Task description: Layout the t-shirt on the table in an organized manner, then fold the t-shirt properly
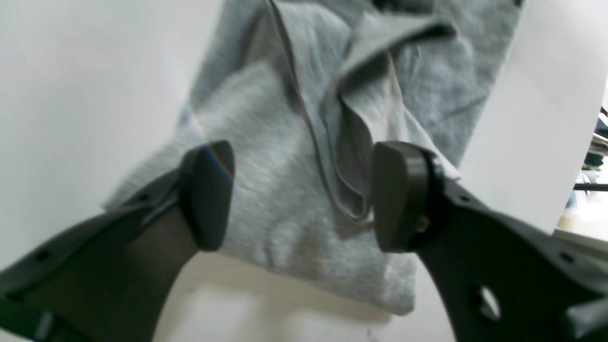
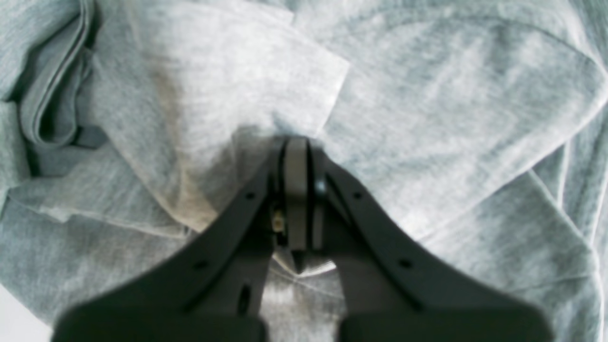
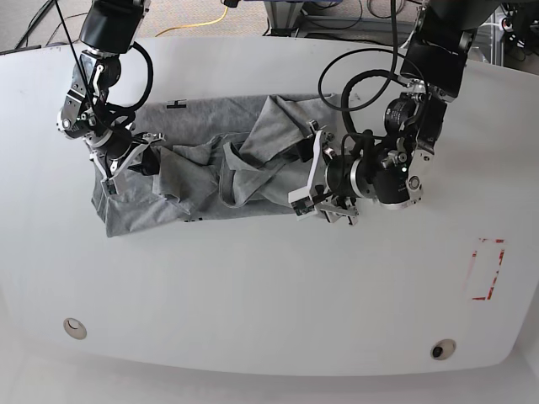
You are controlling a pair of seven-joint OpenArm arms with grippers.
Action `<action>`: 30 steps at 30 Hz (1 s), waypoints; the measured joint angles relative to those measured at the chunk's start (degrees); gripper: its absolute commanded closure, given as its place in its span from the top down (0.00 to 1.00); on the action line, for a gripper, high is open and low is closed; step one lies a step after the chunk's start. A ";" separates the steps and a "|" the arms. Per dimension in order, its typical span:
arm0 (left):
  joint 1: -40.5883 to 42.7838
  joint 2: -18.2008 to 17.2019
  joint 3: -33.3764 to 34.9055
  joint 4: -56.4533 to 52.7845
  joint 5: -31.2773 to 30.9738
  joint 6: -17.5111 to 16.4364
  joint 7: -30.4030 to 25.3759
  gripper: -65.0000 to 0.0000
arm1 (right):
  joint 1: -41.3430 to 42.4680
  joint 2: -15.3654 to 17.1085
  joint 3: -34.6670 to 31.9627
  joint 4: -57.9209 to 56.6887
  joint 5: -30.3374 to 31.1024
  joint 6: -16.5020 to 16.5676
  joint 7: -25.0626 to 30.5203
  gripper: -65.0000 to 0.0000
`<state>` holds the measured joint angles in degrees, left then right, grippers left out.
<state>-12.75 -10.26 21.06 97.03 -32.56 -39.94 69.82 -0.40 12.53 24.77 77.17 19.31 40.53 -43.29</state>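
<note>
White table (image 3: 269, 286), curved edges, cables on the floor behind it. Count: one t-shirt (image 3: 210, 181), two grommets (image 3: 74, 327) (image 3: 443, 348), one red tape rectangle (image 3: 487, 269), two arms. T-shirt is grey, crumpled and bunched into folds at mid-table, well left of the tape rectangle and above both grommets. Left gripper (image 1: 304, 194) at the shirt's tape-side end, jaws apart, hovering well above the cloth with nothing clamped. Right gripper (image 2: 298, 190) at the shirt's far end from the tape, jaws pinched together on a fold of the cloth. Loose folds pile up between the two grippers.
</note>
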 measured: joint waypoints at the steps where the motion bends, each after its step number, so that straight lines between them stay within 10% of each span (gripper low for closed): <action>1: 0.33 -0.07 0.20 -0.11 0.07 0.02 0.00 0.60 | 0.07 -0.04 -0.02 0.00 -0.02 0.00 -0.02 0.02; 30: 6.56 1.33 4.35 -2.54 5.11 0.02 -0.44 0.60 | 0.81 -1.14 -0.02 -0.04 -1.07 -0.22 0.00 0.02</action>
<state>-6.20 -8.93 25.41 94.50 -27.44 -39.92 69.38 0.40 11.40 24.75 77.12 18.24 40.32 -43.29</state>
